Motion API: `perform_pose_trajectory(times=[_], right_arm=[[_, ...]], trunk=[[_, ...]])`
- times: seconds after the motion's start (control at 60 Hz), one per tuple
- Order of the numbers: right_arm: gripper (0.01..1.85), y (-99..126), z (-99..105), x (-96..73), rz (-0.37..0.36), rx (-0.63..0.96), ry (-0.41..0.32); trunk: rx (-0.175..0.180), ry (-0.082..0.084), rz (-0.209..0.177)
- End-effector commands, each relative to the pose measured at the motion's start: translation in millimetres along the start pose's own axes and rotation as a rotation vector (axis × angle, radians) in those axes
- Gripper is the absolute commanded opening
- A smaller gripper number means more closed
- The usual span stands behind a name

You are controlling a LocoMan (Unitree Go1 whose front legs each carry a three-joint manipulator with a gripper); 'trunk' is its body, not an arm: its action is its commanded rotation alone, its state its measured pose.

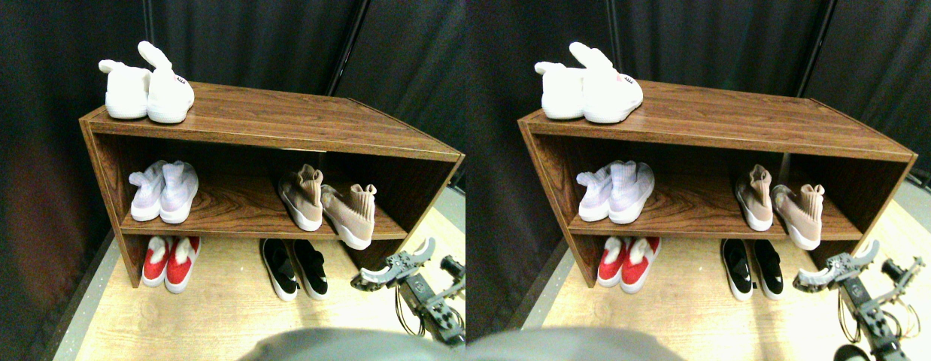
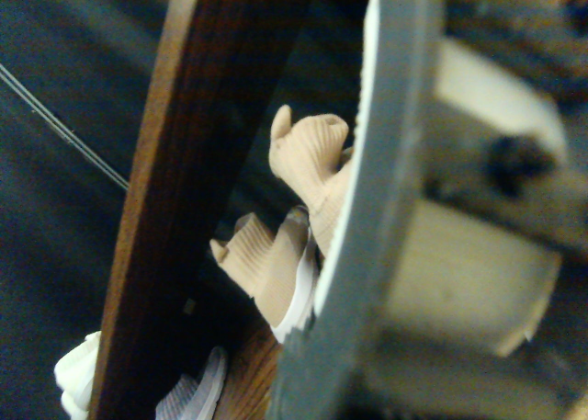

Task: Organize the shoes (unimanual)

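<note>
We spotted the right gripper hanging low at about 4 o'clock in the stereo view, just off the front right corner of the wooden shoe rack, over the pale floor. It wasn't holding or touching anything we could see, and honestly we couldn't tell how far apart the jaws were; the wrist view was mostly blurry grey jaw frame. The tan sock-collar sneakers sat on the middle shelf toward 3 o'clock, heels out, and the right one was skewed with its heel poking past the shelf edge, nearest the gripper. The wrist camera caught the same tan pair past the rack's brown edge. The black slip-ons were on the floor under the rack, roughly dead centre, side by side. Over at 9 o'clock the middle shelf had a pale lilac knit pair, with red slip-ons below them, and a white pair stood on the top board at 11 o'clock. There was a tiny dark mark on one white shoe, but we couldn't read it.
</note>
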Motion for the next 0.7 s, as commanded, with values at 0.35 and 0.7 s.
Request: perform_pose_trajectory(times=[0.35,0.7], right_arm=[[1.62,-22,-9,48.7,-0.070,0.086,0.004],[1.60,-36,-14,72.1,-0.121,0.151,-0.023]], trunk=[[-0.016,0.005,0.019],[-0.017,0.007,0.027]])
